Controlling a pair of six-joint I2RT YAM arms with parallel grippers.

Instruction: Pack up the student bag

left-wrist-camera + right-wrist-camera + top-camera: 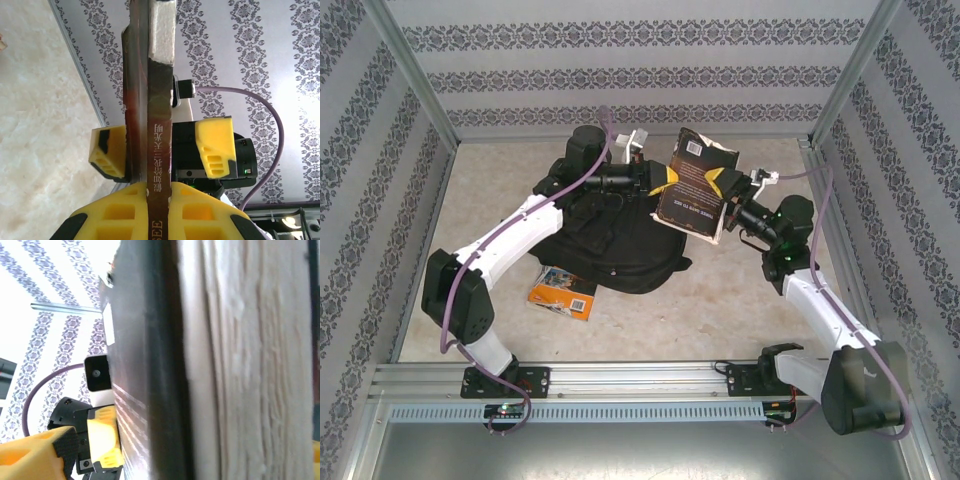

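The student bag (610, 240), black and soft, lies on the table's middle. Above its right end, a dark-covered book (695, 185) is held up roughly flat. My left gripper (665, 183) reaches it from the left. In the left wrist view this gripper (156, 192) is shut on the book's brown spine (157, 100). My right gripper (732, 192) comes from the right and straddles the book with its jaws open. One of its yellow fingers (215, 142) stands apart from the cover. The book's cover and pages (210, 360) loom close in the right wrist view.
An orange book (563, 292) lies flat on the table in front of the bag's left side. Patterned walls and metal posts enclose the table on three sides. A metal rail (640, 380) with both arm bases runs along the near edge.
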